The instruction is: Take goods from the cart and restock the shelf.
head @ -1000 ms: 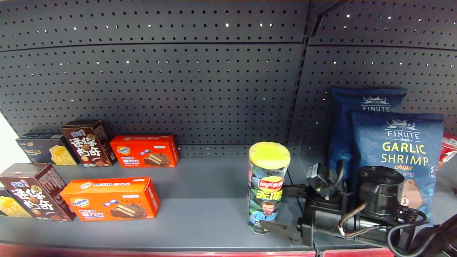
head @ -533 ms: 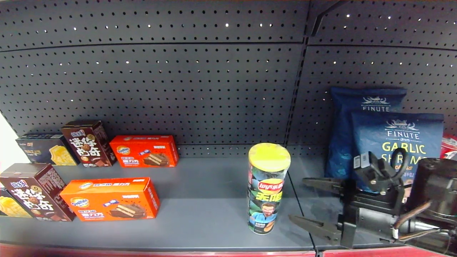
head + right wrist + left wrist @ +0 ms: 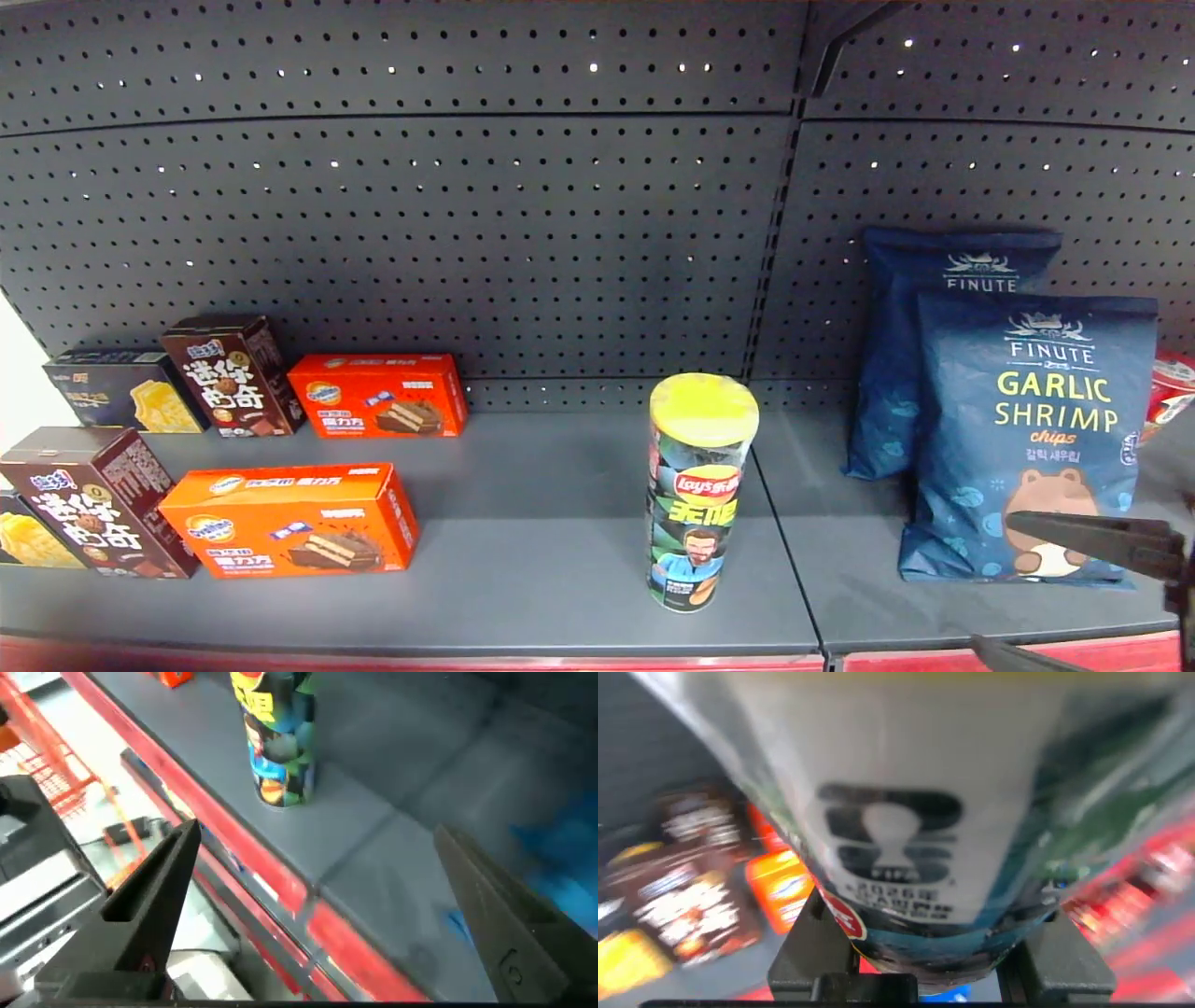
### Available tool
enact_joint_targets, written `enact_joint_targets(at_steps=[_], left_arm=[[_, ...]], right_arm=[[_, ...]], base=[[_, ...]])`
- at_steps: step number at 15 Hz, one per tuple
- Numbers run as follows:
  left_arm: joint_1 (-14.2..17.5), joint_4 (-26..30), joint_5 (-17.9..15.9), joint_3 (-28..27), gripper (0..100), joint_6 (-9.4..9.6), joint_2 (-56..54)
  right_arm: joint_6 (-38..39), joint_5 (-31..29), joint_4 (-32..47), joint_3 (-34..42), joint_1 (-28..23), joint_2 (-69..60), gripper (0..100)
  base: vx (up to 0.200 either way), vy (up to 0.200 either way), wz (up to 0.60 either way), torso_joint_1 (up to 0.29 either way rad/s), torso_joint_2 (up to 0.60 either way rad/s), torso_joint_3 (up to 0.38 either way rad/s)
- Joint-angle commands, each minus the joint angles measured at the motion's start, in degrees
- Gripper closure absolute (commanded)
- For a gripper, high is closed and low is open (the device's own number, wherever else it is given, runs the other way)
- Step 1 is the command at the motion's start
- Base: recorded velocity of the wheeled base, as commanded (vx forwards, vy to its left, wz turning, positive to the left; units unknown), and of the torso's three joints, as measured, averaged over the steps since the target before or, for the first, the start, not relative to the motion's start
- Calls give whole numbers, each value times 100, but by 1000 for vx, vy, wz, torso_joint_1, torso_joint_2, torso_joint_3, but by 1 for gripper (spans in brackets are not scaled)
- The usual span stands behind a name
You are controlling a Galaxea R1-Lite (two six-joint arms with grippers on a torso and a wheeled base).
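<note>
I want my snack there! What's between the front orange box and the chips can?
Nothing: the head view shows bare grey shelf between the front orange box and chips can.

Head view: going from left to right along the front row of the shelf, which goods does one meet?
Dark brown box → front orange box → chip can → front blue chips bag.

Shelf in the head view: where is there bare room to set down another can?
Widest bare patch: the shelf deck between the front orange box and the standing chip can, back to the pegboard. A narrower strip lies between that can and the blue chip bags. Crowded: the left end, with its dark boxes; the right end, with the bags.
</note>
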Motion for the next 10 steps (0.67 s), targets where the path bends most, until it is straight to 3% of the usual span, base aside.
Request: enact_joint_targets(at_steps=[1,4,9,10], left_arm=[[-6,2,-300,-483,100,155,1227],[-138,-209,-493,-896,100,199,2361],[-1113,-666,-572,-1564,100,199,4048],[-1500,-763,-546,-1643,100,199,4338]], right_arm=[[134,-124,214,66,1,-1000,0],[266,-388,223,242,10,-1246,0],[275,-1056,829,620,-25,-2309,0],[275,-1065,979,664,-51,-2599,0]], base=[[0,0,0,0,0,0],[0,0,0,0,0,0],[0,0,0,0,0,0],[0,0,0,0,0,0]])
